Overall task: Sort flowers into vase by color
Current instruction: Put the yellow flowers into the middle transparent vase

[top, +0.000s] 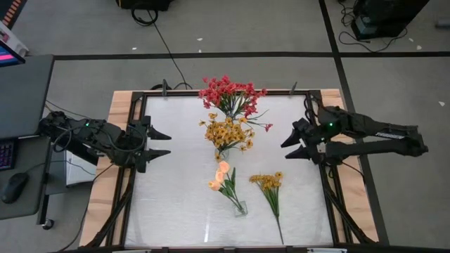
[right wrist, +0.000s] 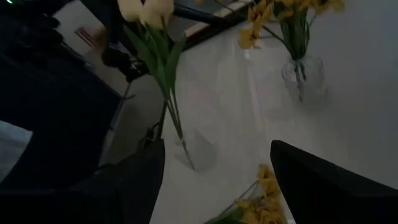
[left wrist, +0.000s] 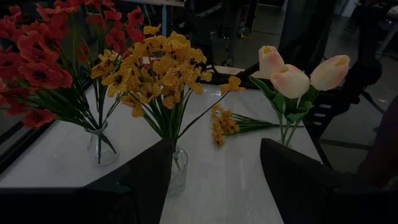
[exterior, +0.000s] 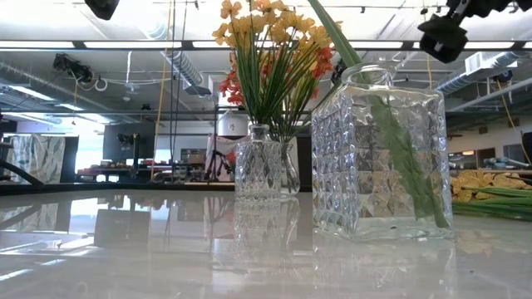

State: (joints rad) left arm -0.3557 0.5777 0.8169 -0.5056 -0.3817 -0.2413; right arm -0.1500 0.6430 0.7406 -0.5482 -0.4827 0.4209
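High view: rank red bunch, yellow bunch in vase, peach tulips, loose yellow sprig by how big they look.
1. red bunch, widest spread
2. yellow bunch
3. loose yellow sprig, long but thin
4. peach tulips
The last two look close; call it unsure.

No text, label, brand, number or sign can be read anywhere in these views — not on the table, the vases or the arms. A lit screen [top: 8, 43] at the far left edge of the high view shows pink and red bands, but nothing on it is legible — it is too small and cut off by the edge.
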